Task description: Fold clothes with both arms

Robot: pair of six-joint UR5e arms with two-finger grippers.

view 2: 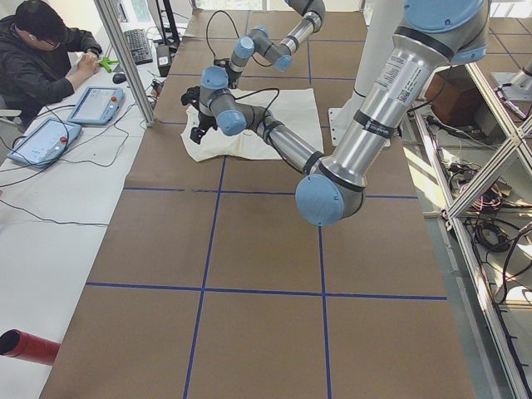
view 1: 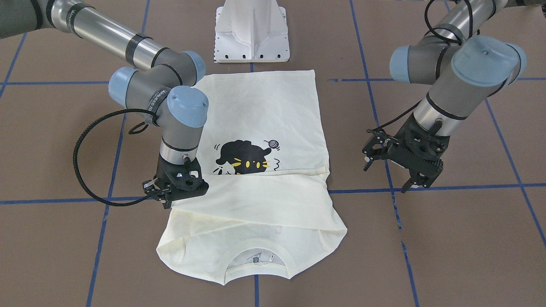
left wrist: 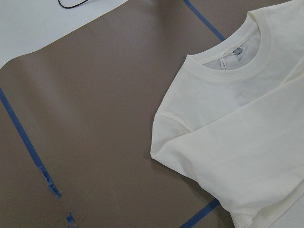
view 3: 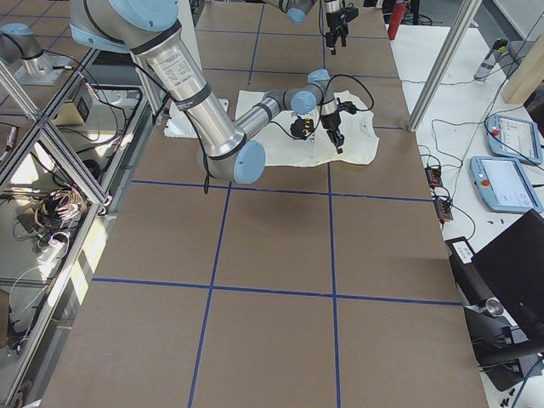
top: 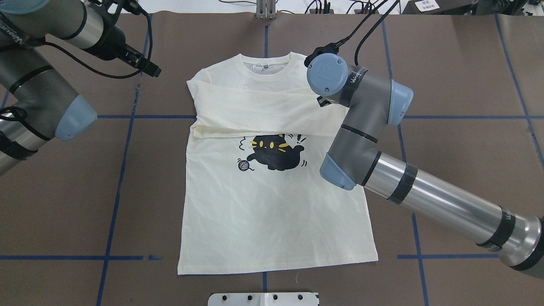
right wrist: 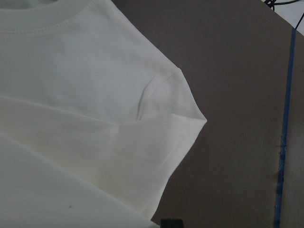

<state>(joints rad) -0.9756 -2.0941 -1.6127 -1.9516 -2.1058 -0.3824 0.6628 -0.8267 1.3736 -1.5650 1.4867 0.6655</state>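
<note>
Your shirt (top: 272, 212) lies print-up in the middle of the desk (top: 446, 63). Its long axis runs from the hem by the robot out to the collar, and the sleeves are crossed over the chest. The right hand (view 1: 170, 192) sits low at the shoulder edge on its side, but you cannot tell whether it pinches cloth. The left hand (view 1: 385, 179), fingers spread, hangs farther off, beyond the opposite edge.

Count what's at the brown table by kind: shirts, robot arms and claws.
Cream cat-print T-shirt: 1
Robot arms: 2 (left arm, right arm)
Claws: 2 (left claw, right claw)
Total: 5
</note>
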